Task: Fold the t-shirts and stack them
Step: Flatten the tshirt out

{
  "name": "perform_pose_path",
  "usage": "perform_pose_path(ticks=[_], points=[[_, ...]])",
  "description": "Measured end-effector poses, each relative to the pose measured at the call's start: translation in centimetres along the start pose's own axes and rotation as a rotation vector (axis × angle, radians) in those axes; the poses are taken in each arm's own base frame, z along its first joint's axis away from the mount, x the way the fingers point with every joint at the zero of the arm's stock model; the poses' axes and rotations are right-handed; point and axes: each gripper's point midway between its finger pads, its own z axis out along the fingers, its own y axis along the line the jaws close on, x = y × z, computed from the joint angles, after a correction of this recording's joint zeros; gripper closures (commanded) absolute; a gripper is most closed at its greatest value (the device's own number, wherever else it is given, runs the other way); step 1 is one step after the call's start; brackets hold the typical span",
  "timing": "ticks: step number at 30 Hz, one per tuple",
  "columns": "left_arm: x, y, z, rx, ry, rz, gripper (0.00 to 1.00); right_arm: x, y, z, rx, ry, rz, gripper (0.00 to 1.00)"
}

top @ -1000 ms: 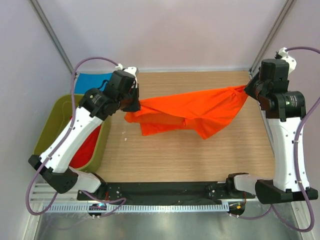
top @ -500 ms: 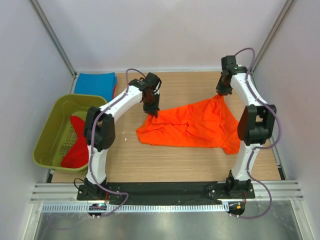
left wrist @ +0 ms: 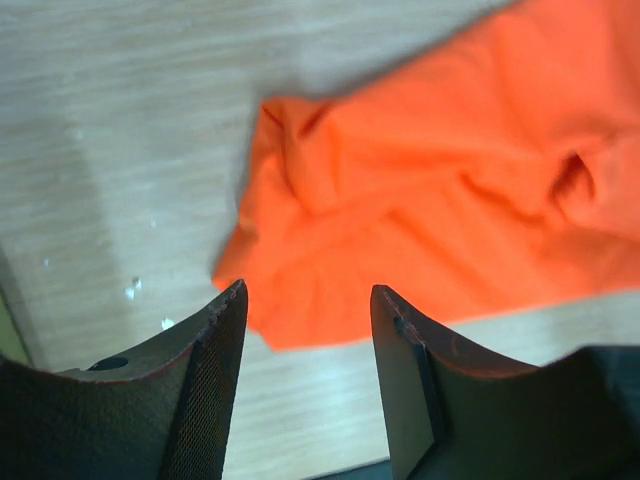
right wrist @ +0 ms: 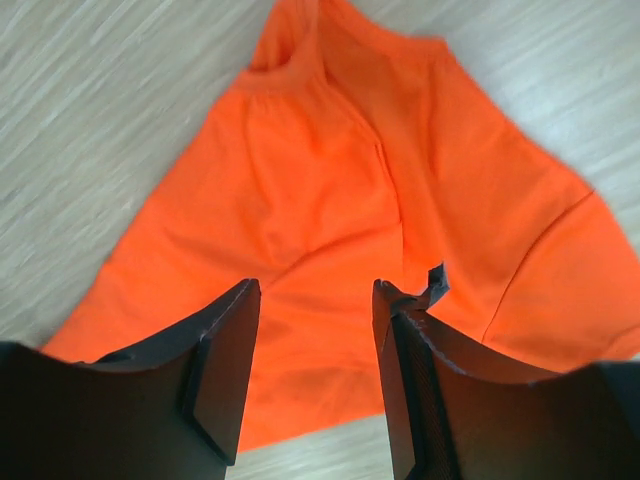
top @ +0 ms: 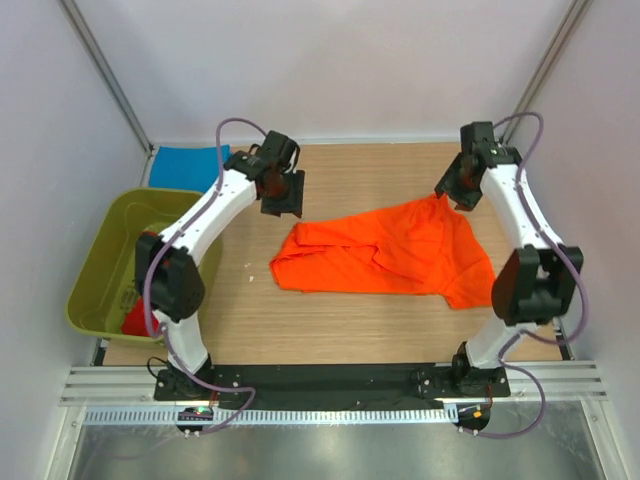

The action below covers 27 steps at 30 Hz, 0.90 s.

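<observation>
Orange t-shirt lies rumpled on the wooden table, left fingers and right fingers both apart.

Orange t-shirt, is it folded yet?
Not folded: the orange t-shirt lies loosely spread and wrinkled on the table.

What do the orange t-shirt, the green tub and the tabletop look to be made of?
Orange t-shirt: soft matte knit cloth, probably cotton. It lies in folds and wrinkles, with a seamed neckband in the right wrist view.
Green tub: apparently moulded plastic, with a rigid even rim and uniform colour.
Tabletop: pale wood grain with a smooth finish. Laminate, veneer or solid wood cannot be told.
</observation>
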Motion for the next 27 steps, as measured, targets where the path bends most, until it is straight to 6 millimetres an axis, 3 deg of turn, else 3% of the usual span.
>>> perform_pose_path(ticks=[3, 5, 8, 11, 15, 27], points=[[1.3, -0.6, -3.8, 0.04, -0.052, 0.038, 0.46, 4.0, -1.7, -2.3, -0.036, 0.04, 0.063, 0.48], [2.5, -1.2, -5.5, 0.078, -0.069, 0.058, 0.46, 7.5, -3.0, -2.4, -0.044, 0.096, 0.099, 0.5], [4.5, -1.6, -6.0, 0.112, -0.057, 0.09, 0.46, 13.2, -4.7, -1.1, -0.029, 0.208, 0.142, 0.51], [6.1, -1.4, -5.0, 0.113, -0.018, 0.11, 0.46, 17.4, -5.9, 0.2, 0.009, 0.305, 0.155, 0.52], [7.1, -1.1, -4.4, 0.109, 0.013, 0.117, 0.46, 19.5, -6.3, 1.0, 0.013, 0.334, 0.183, 0.54], [6.7, -1.6, -4.3, 0.133, -0.004, 0.137, 0.46, 20.2, -6.4, 2.4, -0.013, 0.297, 0.238, 0.66]])
